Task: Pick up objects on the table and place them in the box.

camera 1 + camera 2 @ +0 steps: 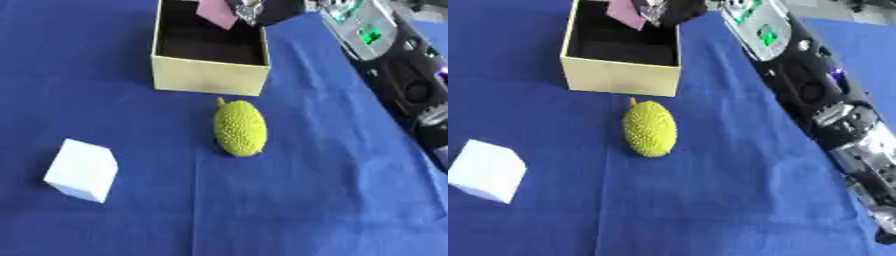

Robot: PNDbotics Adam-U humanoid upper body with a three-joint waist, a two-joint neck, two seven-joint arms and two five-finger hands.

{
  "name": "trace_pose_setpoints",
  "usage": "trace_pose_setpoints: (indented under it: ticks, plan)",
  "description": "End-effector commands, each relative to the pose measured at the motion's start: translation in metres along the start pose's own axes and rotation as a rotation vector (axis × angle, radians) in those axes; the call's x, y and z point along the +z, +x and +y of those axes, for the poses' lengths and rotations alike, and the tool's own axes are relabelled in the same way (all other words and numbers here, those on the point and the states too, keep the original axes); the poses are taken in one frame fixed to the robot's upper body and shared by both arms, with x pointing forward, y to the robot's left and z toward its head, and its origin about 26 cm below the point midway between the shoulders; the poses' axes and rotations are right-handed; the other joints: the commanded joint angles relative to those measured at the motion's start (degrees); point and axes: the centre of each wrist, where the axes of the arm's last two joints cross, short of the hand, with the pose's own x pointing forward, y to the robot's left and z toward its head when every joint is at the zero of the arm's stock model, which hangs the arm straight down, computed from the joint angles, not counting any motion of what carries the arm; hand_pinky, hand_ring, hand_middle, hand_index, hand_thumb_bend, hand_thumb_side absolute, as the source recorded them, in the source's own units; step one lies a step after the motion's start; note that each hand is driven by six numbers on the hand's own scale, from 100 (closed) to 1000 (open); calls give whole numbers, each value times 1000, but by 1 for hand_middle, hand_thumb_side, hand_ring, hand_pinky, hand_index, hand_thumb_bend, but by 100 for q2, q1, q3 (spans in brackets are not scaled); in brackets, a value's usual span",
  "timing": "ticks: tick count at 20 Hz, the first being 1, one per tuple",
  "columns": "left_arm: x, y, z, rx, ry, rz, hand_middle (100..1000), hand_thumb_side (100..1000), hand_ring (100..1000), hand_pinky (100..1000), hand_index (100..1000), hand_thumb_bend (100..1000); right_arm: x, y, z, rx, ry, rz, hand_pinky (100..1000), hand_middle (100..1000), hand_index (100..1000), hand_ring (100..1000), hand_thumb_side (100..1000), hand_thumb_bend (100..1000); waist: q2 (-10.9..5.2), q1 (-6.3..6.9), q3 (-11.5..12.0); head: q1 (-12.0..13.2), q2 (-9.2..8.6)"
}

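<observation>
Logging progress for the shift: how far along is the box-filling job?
Nothing visibly lies in the box yet. The right hand holds a pink object over its opening. The yellow spiky fruit and white cube remain on the blue cloth.

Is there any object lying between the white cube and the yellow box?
No. Between the white cube and the yellow box only bare blue cloth shows in the left eye view.

The blue tablecloth (332, 200) looked matt and faintly creased, the yellow box (208, 75) like matt cardboard, the fruit (240, 128) rough and bumpy, the white cube (81, 170) smooth.
</observation>
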Motion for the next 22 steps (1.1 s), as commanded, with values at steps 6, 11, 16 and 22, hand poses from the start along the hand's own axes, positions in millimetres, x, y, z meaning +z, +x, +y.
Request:
trace_pose_setpoints:
  ticks: [6,11,16,22]
  plan:
    - [-4,5,2,0,-3,-24,641,587,726,847,785,100,2,-2,-3,103,92,-68,966,710,953,913,462,100,-118,42,1,37,-86]
    - [-4,5,1,2,-6,-21,641,588,727,847,785,100,2,-4,-3,178,109,-60,1000,793,994,962,406,100,-127,40,0,51,-40]
    - [-4,5,1,5,-9,-17,642,588,727,847,785,100,2,-8,-1,133,133,-50,1000,786,995,957,361,100,-136,30,-1,66,-33]
    - [-4,5,0,8,-16,-12,642,590,728,848,786,100,1,-7,-1,66,130,-27,1000,773,995,950,169,100,-142,25,-3,73,-25]
